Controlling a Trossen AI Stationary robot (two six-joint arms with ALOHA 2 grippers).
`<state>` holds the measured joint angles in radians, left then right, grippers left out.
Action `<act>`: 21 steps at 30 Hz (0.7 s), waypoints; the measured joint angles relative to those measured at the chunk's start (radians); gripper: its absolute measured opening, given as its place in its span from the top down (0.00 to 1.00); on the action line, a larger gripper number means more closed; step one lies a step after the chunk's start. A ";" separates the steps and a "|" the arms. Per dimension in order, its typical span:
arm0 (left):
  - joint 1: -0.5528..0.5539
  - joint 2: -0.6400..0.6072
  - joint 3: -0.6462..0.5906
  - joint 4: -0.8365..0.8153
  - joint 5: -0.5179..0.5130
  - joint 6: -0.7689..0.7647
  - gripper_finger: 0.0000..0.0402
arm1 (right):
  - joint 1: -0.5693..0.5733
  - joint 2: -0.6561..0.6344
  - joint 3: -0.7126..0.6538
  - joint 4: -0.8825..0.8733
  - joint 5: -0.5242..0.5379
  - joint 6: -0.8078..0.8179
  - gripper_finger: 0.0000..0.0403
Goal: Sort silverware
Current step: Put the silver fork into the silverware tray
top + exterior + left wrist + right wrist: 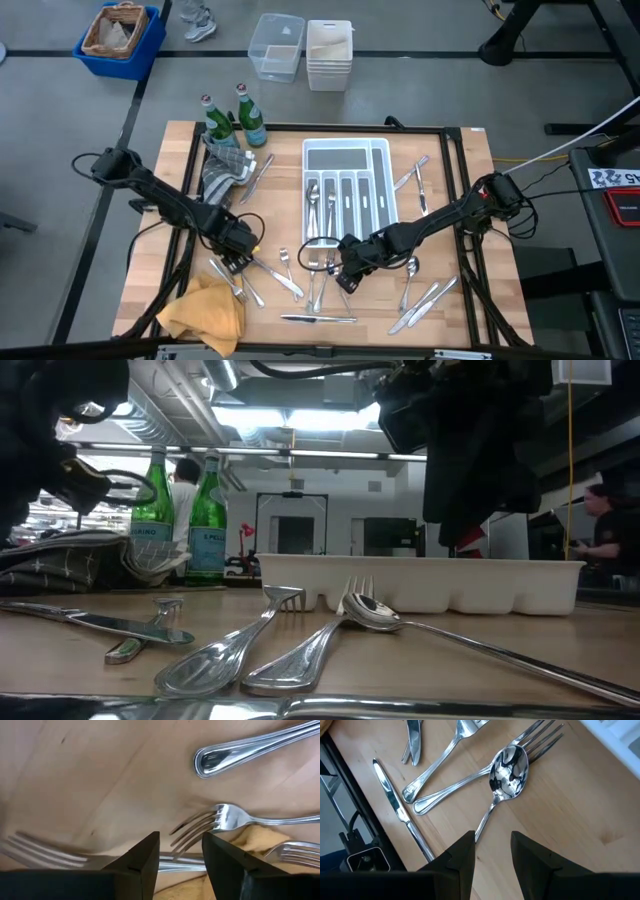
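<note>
Nearest the lens lies a spoon point(375, 615) across a fork point(300, 650); the right pincer point(492, 851), open and empty above its handle, should drop straight, while the left pincer point(181, 860) gapes over a fork point(210, 822).

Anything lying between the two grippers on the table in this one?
Yes. In the high view, loose silverware lies on the wood between the left gripper and the right gripper: a few crossed pieces, apparently spoons and forks.

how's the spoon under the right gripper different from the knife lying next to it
The spoon ends in a wide rounded bowl; the knife is narrow and flat throughout. The spoon's bowl lies over a fork's tines; the knife lies alone by the table edge. Both are shiny metal.
</note>
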<state>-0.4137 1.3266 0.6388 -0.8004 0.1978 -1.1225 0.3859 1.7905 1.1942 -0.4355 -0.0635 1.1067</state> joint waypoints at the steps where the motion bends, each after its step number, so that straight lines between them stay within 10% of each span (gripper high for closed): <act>1: 0.000 0.000 -0.007 0.014 0.001 0.000 0.66 | 0.000 0.000 0.000 0.000 0.000 -0.010 0.69; 21: 0.003 -0.002 -0.026 0.069 0.041 -0.019 0.96 | 0.000 0.000 0.000 -0.001 -0.001 -0.014 0.69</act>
<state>-0.4107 1.3247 0.6133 -0.7315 0.2393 -1.1415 0.3859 1.7901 1.1942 -0.4361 -0.0643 1.0922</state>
